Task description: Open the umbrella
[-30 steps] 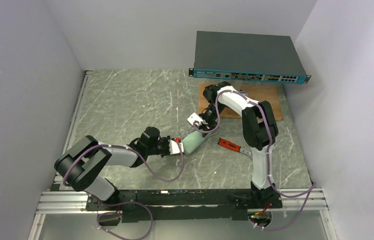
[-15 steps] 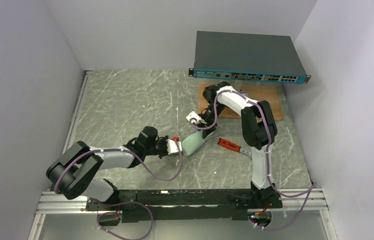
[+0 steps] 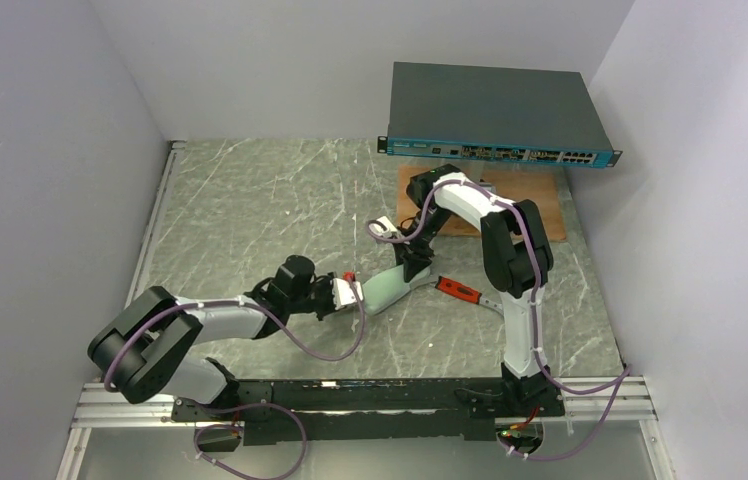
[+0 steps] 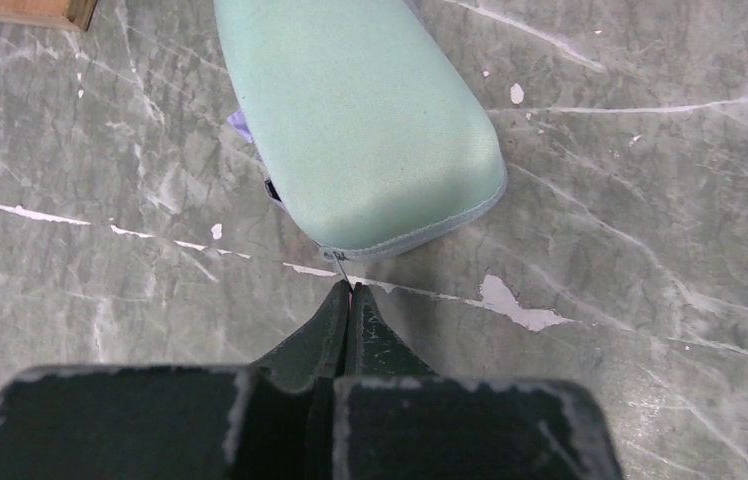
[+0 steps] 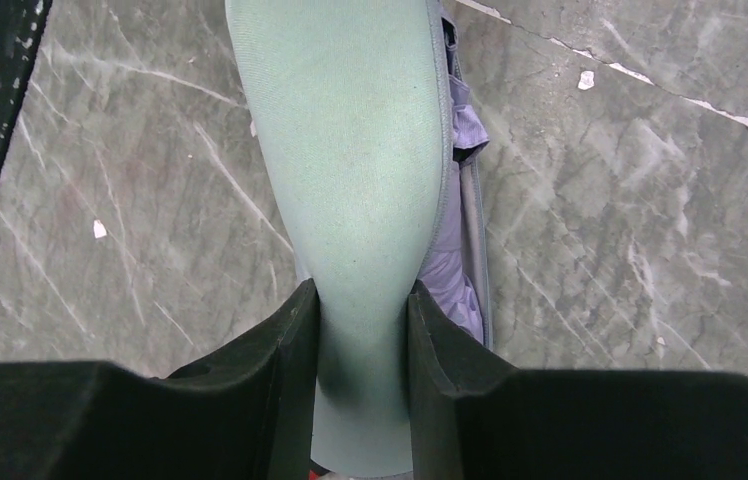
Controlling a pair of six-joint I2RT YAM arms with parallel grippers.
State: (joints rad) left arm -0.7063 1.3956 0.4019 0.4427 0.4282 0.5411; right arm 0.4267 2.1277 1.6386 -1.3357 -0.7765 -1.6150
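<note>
A mint-green clamshell case (image 3: 390, 287) lies on the marble table. My left gripper (image 3: 355, 292) is at its near-left end, shut on the thin zipper pull (image 4: 340, 265) of the case (image 4: 360, 120); its jaws (image 4: 351, 290) are pressed together. My right gripper (image 3: 415, 268) is shut on the case's other end, with the case (image 5: 350, 150) clamped between its fingers (image 5: 290, 340). The zipper seam gapes along one side, and the umbrella's lavender fabric (image 5: 448, 275) shows inside. A bit of that fabric also peeks out in the left wrist view (image 4: 240, 125). The shaft and handle are hidden.
A red-handled tool (image 3: 458, 290) lies just right of the case. A wooden board (image 3: 540, 190) sits behind the right arm, with a dark network switch (image 3: 498, 115) raised above it. Grey walls close in on the left, back and right.
My right wrist has turned, and its white wrist part has risen and moved left. My left arm's elbow has shifted left. The case stays in about the same place.
</note>
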